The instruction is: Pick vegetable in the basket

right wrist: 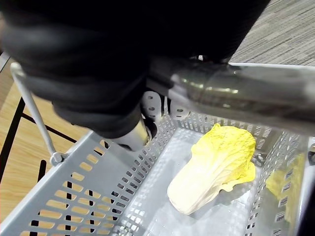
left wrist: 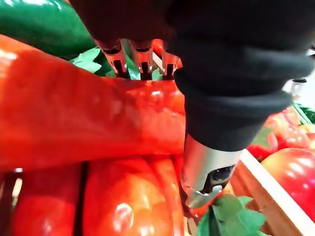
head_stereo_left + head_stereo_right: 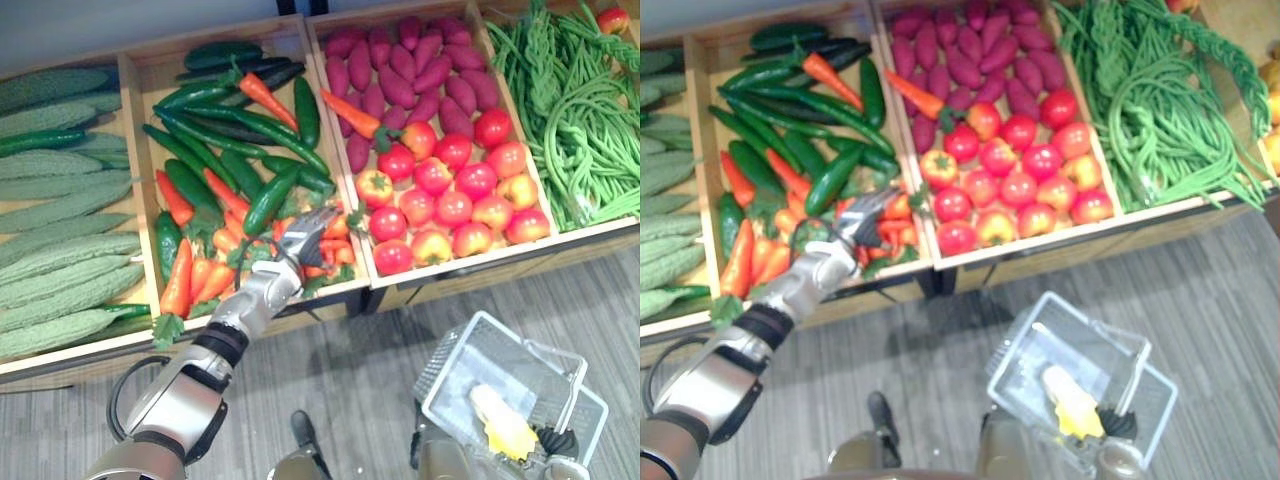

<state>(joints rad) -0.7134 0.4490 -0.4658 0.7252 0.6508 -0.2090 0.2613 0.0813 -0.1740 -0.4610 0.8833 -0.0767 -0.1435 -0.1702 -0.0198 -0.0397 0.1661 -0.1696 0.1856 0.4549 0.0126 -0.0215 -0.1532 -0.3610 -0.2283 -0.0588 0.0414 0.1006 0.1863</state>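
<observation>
Basket (image 3: 448, 362), lower right: grey perforated plastic, boxy. Inside, pale yellow cabbage (image 3: 500, 420), crinkled leaf, smooth white stem. Right hand (image 1: 88, 64) above it, fingers hooked round smooth grey handle (image 1: 231, 91).

Left hand (image 3: 300, 240) at lower centre, over carrot heap in wooden crate (image 3: 138, 170). Fingers (image 2: 140, 56) straight, not closed, tips dipping behind a glossy orange-red carrot (image 2: 88, 118); thumb (image 2: 206, 172) on its near side.

Same crate: smooth dark cucumbers (image 3: 270, 195). Right of it: shiny round tomatoes (image 3: 450, 190) and matte purple sweet potatoes (image 3: 400, 60). Far right: long stringy beans (image 3: 590, 130). Far left: warty gourds (image 3: 60, 200). Floor (image 3: 350, 370): grey ribbed carpet.
</observation>
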